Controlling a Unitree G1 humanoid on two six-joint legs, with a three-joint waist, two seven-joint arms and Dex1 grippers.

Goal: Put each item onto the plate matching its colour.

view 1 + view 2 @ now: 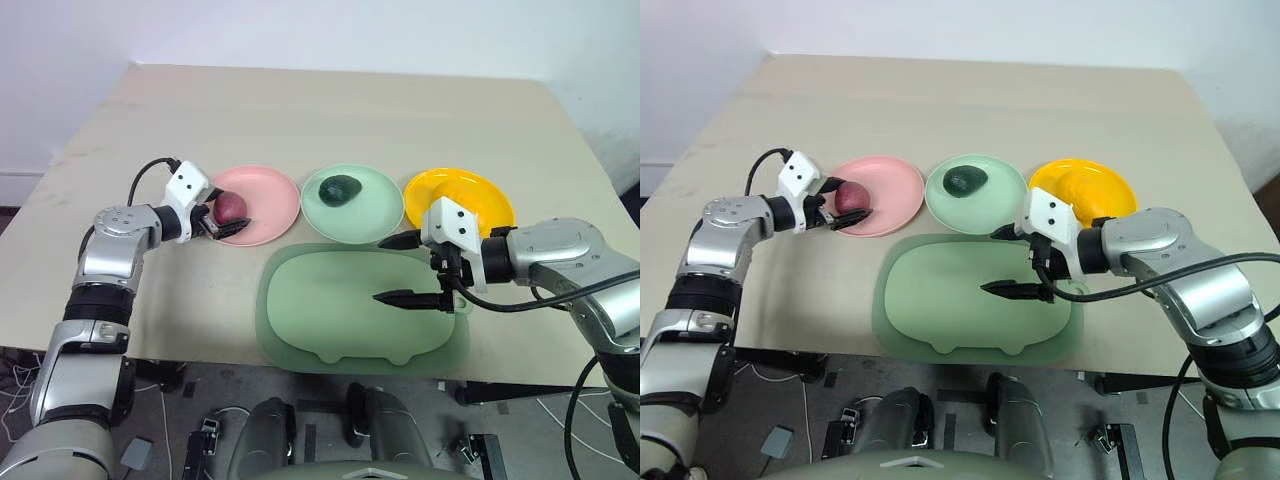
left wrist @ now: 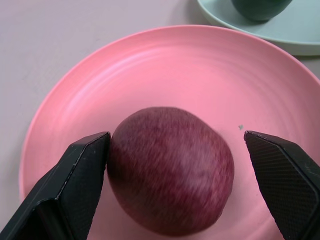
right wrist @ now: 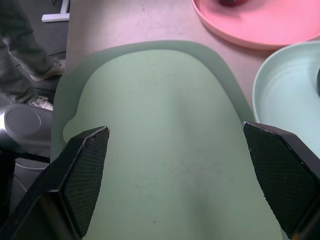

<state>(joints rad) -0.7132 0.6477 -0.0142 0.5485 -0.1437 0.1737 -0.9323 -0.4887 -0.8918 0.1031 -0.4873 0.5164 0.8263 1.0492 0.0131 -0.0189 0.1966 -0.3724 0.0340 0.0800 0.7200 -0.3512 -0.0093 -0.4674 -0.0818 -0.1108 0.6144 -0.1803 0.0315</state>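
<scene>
- spanning the near half of the beige table point(image 1: 300, 110), a large green tray mat point(image 1: 340, 310) lies bare at the front edge, with three plates in a row just behind it.
- the pink plate point(image 1: 270, 195) sits to the robot's left, the mint green plate point(image 1: 375, 215) in the middle and the orange-yellow plate point(image 1: 470, 190) to the right; the mint plate's near edge meets the mat's far edge.
- the dark green avocado point(image 1: 340, 187) rests on the mint plate, and a yellow mango point(image 1: 1080, 190) shows on the orange-yellow plate, partly hidden behind the right arm.
- the reddish-purple fruit point(image 2: 170, 167) lies on the pink plate, near its left rim, directly between the fingers of the left gripper point(image 1: 222, 222), which reaches in from the left side.
- in the left wrist view one pad sits at the fruit's flank while the other stands clear of it; the jaws are spread wide and the fruit rests on the plate, so it reads as let go rather than gripped.
- the right gripper point(image 1: 400, 270) hangs over the mat with its fingers wide apart, carrying nothing and touching nothing.
- judged from this layout, every item already lies on its matching colour, and the left arm's way out is back to the left, off the rim.
</scene>
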